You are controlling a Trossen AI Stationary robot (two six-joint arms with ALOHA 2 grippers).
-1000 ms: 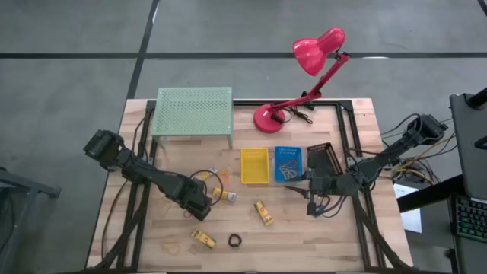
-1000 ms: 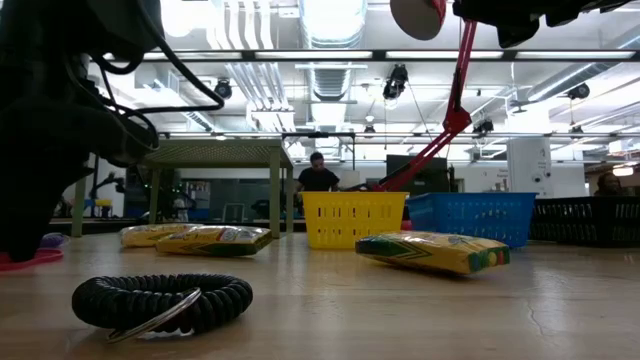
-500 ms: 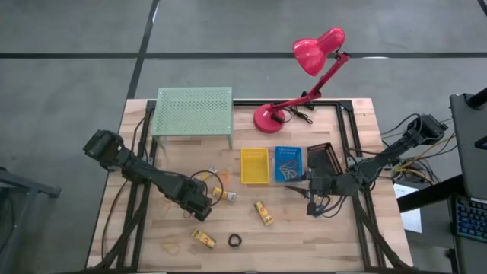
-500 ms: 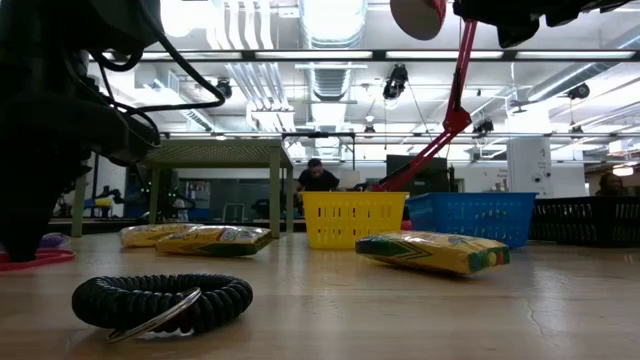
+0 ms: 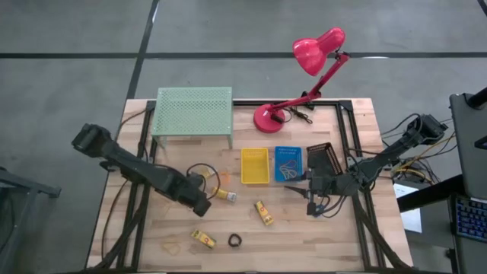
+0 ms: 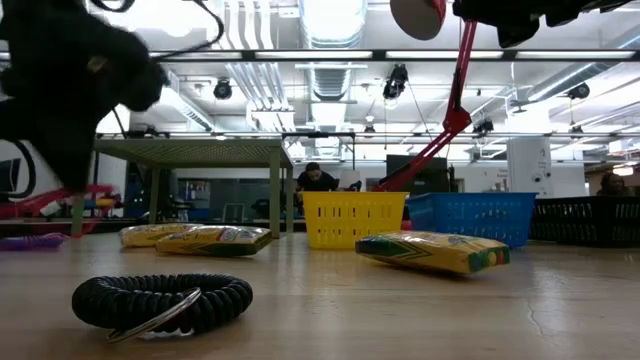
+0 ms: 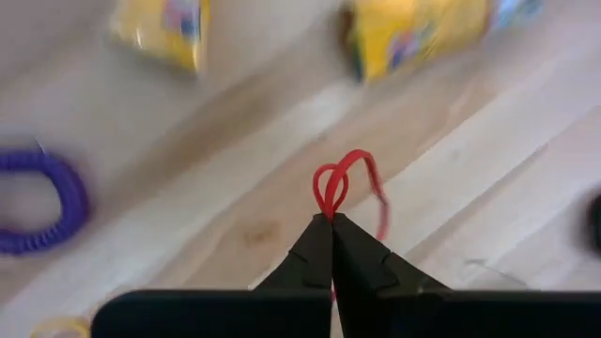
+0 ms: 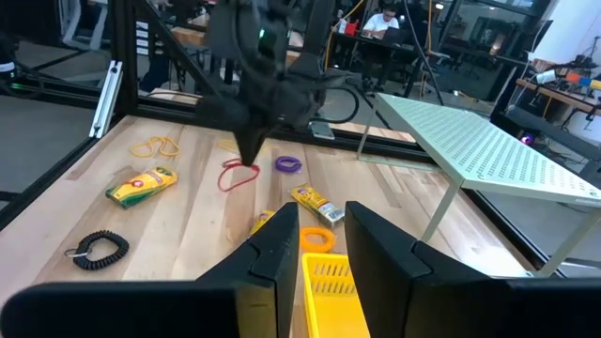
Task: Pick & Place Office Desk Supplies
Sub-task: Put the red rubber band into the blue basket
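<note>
My left gripper (image 5: 202,207) hangs over the near left part of the table, shut on a thin red rubber band (image 7: 346,180), which also shows in the right wrist view (image 8: 237,176). A purple coil ring (image 7: 42,202) lies beside it. Yellow packets (image 5: 264,212) (image 5: 202,239) (image 5: 223,195) and a black coil ring (image 5: 235,241) lie flat on the wood. My right gripper (image 8: 324,249) waits open and level by the blue basket (image 5: 288,164), holding nothing. My left gripper pinches the red rubber band at one end of its loop (image 7: 326,208), between the tips of its two fingers. The fingers come from above, pointing steeply down. The band hangs slack below them and looks clear of the table in the low view (image 6: 55,198).
A yellow basket (image 5: 255,166), the blue basket and a dark basket (image 5: 323,158) stand in a row at mid-table. The pale green mesh shelf (image 5: 192,112) and the pink-red desk lamp (image 5: 304,68) stand at the far edge. Yellow rubber bands (image 8: 155,145) lie near the table's left edge.
My left gripper has risen from the table, tipping a little, and the red rubber band has come up with it off the wood. In the low view the purple ring behind it now shows on the table.
</note>
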